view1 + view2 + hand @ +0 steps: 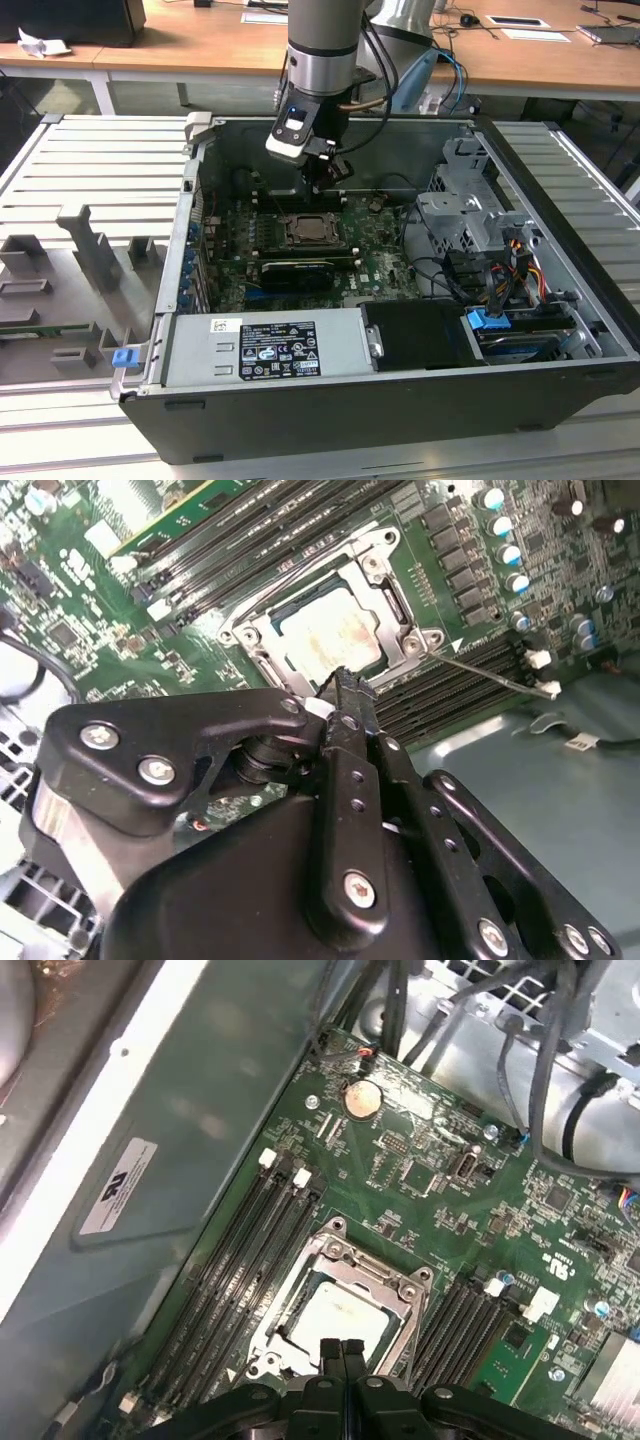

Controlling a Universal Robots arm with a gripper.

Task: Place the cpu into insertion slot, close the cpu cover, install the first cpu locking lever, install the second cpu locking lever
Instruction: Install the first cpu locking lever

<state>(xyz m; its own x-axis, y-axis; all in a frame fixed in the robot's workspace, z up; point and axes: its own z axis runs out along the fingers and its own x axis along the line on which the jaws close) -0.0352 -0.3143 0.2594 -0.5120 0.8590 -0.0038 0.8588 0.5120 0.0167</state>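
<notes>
From the exterior view I get the whole black case (300, 430) lying open on a ribbed metal table (100, 170). The arm (322, 40) reaches down into it, and the gripper (322, 182) hangs over the green board (385, 268), above the socket and clear of it. Both wrist views give me the detail that view lacks. The two black fingers (328, 1355) are pressed flat together with nothing between them, and their tip (345, 685) sits over the socket's edge. I cannot tell whether it touches. The cover (375, 1275), a thin silvery frame with screws at its corners, lies flat around the cpu (335, 1312). The cpu is seated in the socket, its dull tan-silver top showing through the window. Long black memory slots (250, 1250) flank the socket on both sides. The second wrist view adds a thin bright lever (490, 672) angling out from a socket corner across the slots. The first wrist view adds a round coin cell (362, 1100) farther up the board.
</notes>
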